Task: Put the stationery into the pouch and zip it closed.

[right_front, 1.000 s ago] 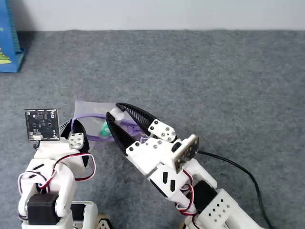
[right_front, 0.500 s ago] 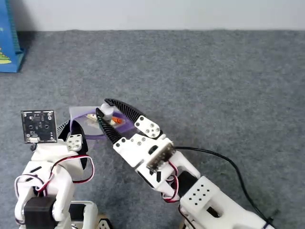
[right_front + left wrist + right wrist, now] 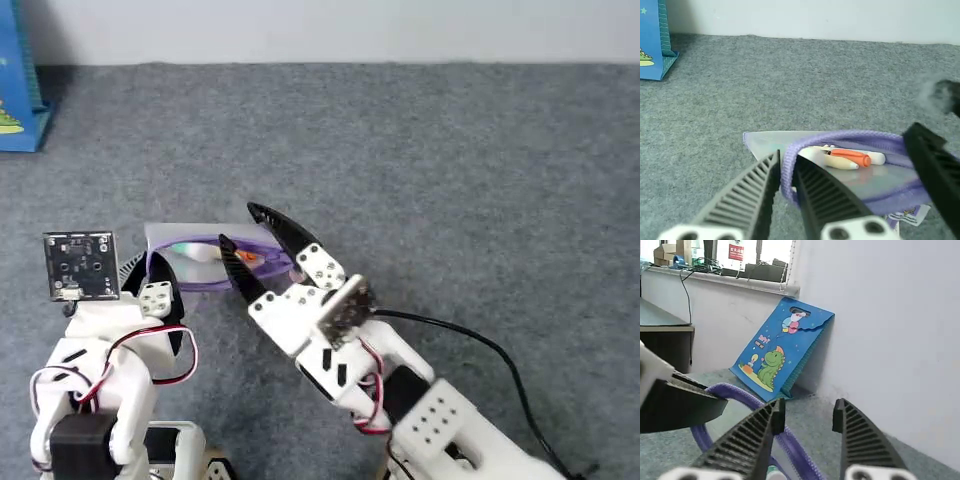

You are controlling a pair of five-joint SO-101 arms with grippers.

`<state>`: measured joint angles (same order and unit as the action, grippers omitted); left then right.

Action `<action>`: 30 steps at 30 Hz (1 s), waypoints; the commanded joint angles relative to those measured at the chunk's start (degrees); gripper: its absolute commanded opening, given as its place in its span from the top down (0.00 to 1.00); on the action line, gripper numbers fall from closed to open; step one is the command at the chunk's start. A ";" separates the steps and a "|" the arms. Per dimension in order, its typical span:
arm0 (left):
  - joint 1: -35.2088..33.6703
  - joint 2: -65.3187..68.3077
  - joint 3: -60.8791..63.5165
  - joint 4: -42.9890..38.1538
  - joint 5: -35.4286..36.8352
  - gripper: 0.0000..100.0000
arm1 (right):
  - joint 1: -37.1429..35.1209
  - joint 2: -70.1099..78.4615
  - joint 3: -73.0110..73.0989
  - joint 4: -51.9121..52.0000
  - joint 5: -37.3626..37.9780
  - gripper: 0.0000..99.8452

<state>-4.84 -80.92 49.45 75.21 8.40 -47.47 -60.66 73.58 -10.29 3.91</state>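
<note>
Since 0.5 s ago the right tool (image 3: 240,226) has drawn back rightward over the pouch (image 3: 860,136), and the white item is gone from its fingers. Left tool (image 3: 786,162) nipped tight on the pouch's purple rim, left end. Orange pen (image 3: 850,156) lies inside the pouch, which is held up off the table (image 3: 450,150). Right tool gaping, empty, above the pouch's right end.

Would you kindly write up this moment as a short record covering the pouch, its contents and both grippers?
pouch: held up off the grey table, mouth open, unzipped
contents: orange pen and white items inside
left gripper: jaws shut on the pouch's purple rim
right gripper: jaws open, empty, over the pouch mouth
background: blue gift bag against the wall
</note>
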 commanded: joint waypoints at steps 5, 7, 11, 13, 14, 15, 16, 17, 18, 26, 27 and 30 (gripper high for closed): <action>-0.09 -0.26 -1.89 -0.53 0.44 0.99 | 11.47 -13.76 -12.48 34.24 -17.76 0.86; -0.18 -0.26 -1.89 -0.53 0.44 0.99 | 16.04 -13.49 -17.58 45.41 -21.45 0.86; -2.99 -0.26 -2.15 -0.62 0.44 0.99 | 20.70 -7.78 -23.12 58.95 -23.38 0.86; -4.92 -0.26 -1.98 -1.23 0.44 0.99 | 21.67 -2.95 -23.56 61.58 -23.38 0.86; -5.54 -0.26 -1.98 -1.23 0.53 0.99 | 22.02 -0.22 -23.65 62.20 -23.38 0.86; -5.98 -0.26 -1.89 -1.23 0.53 0.99 | 22.37 2.68 -23.65 62.46 -23.47 0.86; -6.15 -0.26 -1.80 -1.14 0.44 0.99 | 22.46 5.67 -23.65 62.46 -23.47 0.86; -6.59 -0.26 -1.80 -1.05 0.44 0.99 | 22.46 8.57 -23.74 62.46 -23.47 0.86; -7.30 -0.26 -1.80 -1.05 0.44 0.99 | 22.29 11.65 -23.74 62.46 -23.56 0.86; -9.58 -0.26 -1.80 -1.23 0.44 0.99 | 18.86 34.15 -27.87 60.88 -26.90 0.85; -9.58 -0.26 -1.80 -1.23 0.44 0.99 | 18.07 36.79 -29.19 60.97 -26.90 0.85; -9.49 -0.26 -1.71 -1.05 0.44 0.99 | 16.13 44.00 -33.85 60.97 -29.45 0.85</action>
<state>-14.07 -80.92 49.45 75.21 8.40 -29.54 -21.89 46.24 51.60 -23.60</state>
